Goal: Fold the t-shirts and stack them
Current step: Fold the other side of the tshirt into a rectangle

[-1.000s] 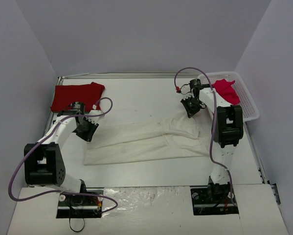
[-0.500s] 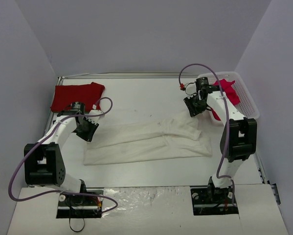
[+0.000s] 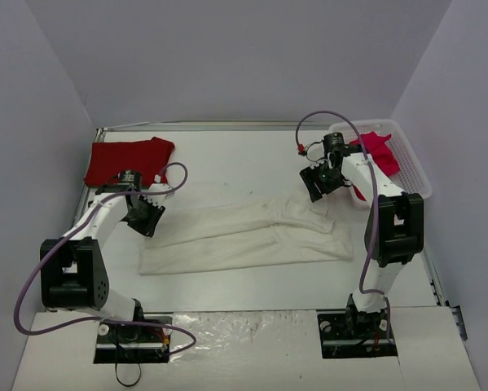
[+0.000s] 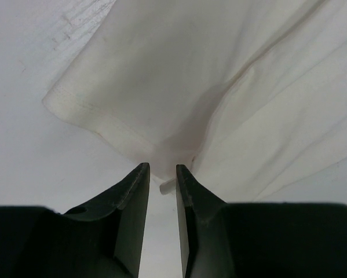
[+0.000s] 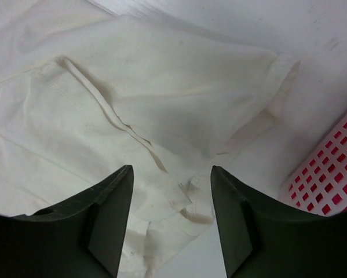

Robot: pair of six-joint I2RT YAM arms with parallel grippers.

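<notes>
Left gripper (image 4: 161, 168): the jaws are standing nearly together with only a thin slit between them. A small bit of white cloth is showing in that slit, and the creases of the cream-white t-shirt (image 4: 179, 75) are running in toward the tips. I am reading this as a pinch on the shirt's edge. The bottom hem is spreading out just beyond the fingers.

Right gripper (image 5: 172, 169): the jaws are standing wide apart and holding nothing. It is hanging over the shirt's collar and sleeve area, and I cannot tell whether the fingertips are touching the cloth. A corner of the white lattice basket (image 5: 329, 185) is showing at the right, with red behind its holes.

From the overhead camera I am seeing the cream-white t-shirt (image 3: 244, 232) lying stretched across the middle of the table (image 3: 244, 159), rumpled along its length. The left gripper (image 3: 143, 216) is sitting at its left end and the right gripper (image 3: 317, 186) above its right end.

The red t-shirt (image 3: 125, 159) is lying flat at the far left corner. The pinkish-red t-shirt (image 3: 376, 149) is sitting bunched in the basket (image 3: 415, 175) at the far right.
</notes>
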